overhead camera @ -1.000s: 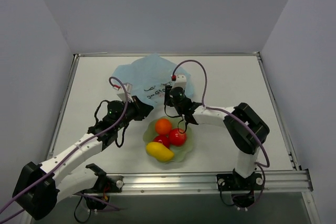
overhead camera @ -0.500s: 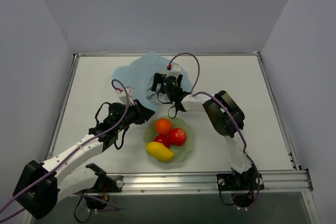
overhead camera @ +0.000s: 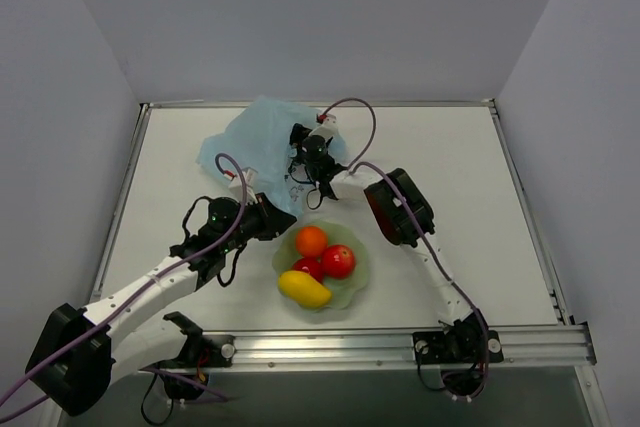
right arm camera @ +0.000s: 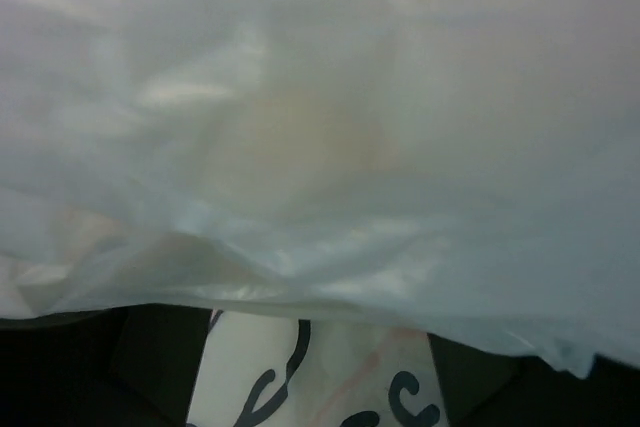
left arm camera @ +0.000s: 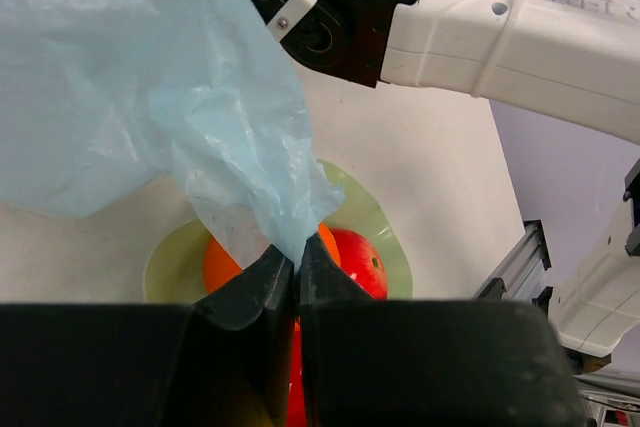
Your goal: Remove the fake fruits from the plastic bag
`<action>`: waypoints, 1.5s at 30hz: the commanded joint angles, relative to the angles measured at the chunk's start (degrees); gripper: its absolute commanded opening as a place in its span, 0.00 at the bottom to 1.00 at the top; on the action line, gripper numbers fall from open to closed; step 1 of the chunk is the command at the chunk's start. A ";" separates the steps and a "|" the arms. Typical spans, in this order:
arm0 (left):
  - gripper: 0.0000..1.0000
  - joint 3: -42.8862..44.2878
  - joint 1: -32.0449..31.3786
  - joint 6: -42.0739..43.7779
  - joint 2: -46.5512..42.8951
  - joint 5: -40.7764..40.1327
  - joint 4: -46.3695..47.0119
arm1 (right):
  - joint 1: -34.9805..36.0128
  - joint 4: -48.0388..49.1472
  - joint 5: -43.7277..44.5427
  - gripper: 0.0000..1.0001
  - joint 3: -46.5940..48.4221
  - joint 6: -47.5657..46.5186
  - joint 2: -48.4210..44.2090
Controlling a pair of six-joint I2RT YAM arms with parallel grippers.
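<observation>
While the left tool [left arm camera: 285, 269] clamps a corner of the thin light-blue plastic bag [left arm camera: 120, 77], likely steadying it, the right tool [overhead camera: 300, 147] gapes against film, a pale blur [right arm camera: 290, 147] ahead; four glossy fake fruits [overhead camera: 338, 261] sit in the pale green scalloped bowl [overhead camera: 360, 282] beyond the left tool.

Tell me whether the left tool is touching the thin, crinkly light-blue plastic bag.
Touching. The left wrist view shows the left tool shut on a pinched fold of the thin light-blue plastic bag.

I can't read any text. The plastic bag [right arm camera: 320, 147] carries a white patch [right arm camera: 300, 372] at 6 o'clock in my right wrist view: only dark curled strokes.
</observation>
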 commanded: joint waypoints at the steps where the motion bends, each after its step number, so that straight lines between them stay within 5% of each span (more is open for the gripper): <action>1: 0.02 -0.29 0.13 -1.05 -1.12 1.77 1.18 | -2.03 6.36 -2.32 0.68 1.92 5.15 1.28; 2: 0.02 -0.30 0.21 -0.88 -1.47 1.25 0.92 | -2.04 9.16 -2.49 0.54 1.22 4.89 1.02; 4: 0.02 -0.12 0.30 -0.35 -1.83 0.81 0.04 | -2.12 11.81 -2.58 0.41 -2.46 3.32 -1.09; 8: 0.02 1.20 0.48 0.97 -1.74 -0.51 -1.11 | -2.83 19.37 -4.77 0.30 -12.12 2.26 -8.27; 21: 0.02 6.12 1.62 2.82 2.21 -2.36 -0.15 | -1.25 24.22 -10.31 0.25 -51.15 0.93 -36.32; 33: 0.02 9.90 2.24 3.43 7.75 -2.71 3.63 | 7.80 3.76 -5.48 0.25 -64.43 -2.58 -64.35; 45: 0.02 12.36 4.43 3.08 15.31 0.98 9.00 | 15.00 -37.11 -9.77 0.25 -70.24 -0.21 -95.74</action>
